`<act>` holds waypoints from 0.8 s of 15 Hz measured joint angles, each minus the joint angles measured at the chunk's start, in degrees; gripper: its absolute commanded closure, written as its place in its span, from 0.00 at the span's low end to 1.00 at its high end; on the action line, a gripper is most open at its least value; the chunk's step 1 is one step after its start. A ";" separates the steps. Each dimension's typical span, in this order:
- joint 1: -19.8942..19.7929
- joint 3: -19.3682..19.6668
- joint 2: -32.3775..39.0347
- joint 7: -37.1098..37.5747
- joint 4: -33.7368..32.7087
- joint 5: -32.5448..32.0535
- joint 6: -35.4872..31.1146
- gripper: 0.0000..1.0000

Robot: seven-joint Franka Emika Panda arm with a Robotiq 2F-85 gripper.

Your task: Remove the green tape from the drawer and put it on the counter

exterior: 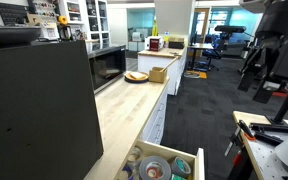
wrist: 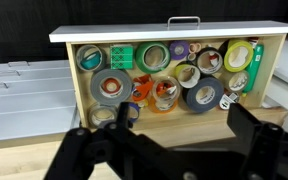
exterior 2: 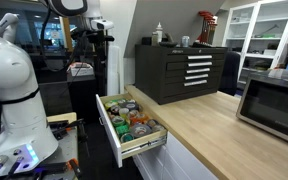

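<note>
One shallow white-fronted pull-out drawer (wrist: 164, 33) stands open across the top of the wrist view, and it's packed: well over a dozen tape rolls, too crowded for an exact count. There's the light green ring-shaped tape roll (wrist: 152, 57), upper centre, lying flat in the drawer among its neighbours. One dark Robotiq gripper (wrist: 182, 125) fills the lower frame, its two fingers (wrist: 124, 118) spread wide, holding nothing. One long light-wood counter (exterior 2: 219, 135) runs beside the drawer, lower right in an exterior view.
</note>
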State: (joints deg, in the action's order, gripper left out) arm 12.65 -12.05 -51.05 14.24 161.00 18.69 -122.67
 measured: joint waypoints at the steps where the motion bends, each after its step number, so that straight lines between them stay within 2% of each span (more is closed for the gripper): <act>1: 0.00 0.00 0.00 0.00 0.00 0.00 0.00 0.00; 8: -0.17 0.01 0.49 -0.03 -0.37 -0.05 -0.01 0.00; 12: -1.69 0.43 3.79 -0.32 -0.99 -0.66 -0.18 0.00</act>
State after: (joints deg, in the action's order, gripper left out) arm 10.96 -11.61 -47.26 13.92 160.00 18.03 -122.84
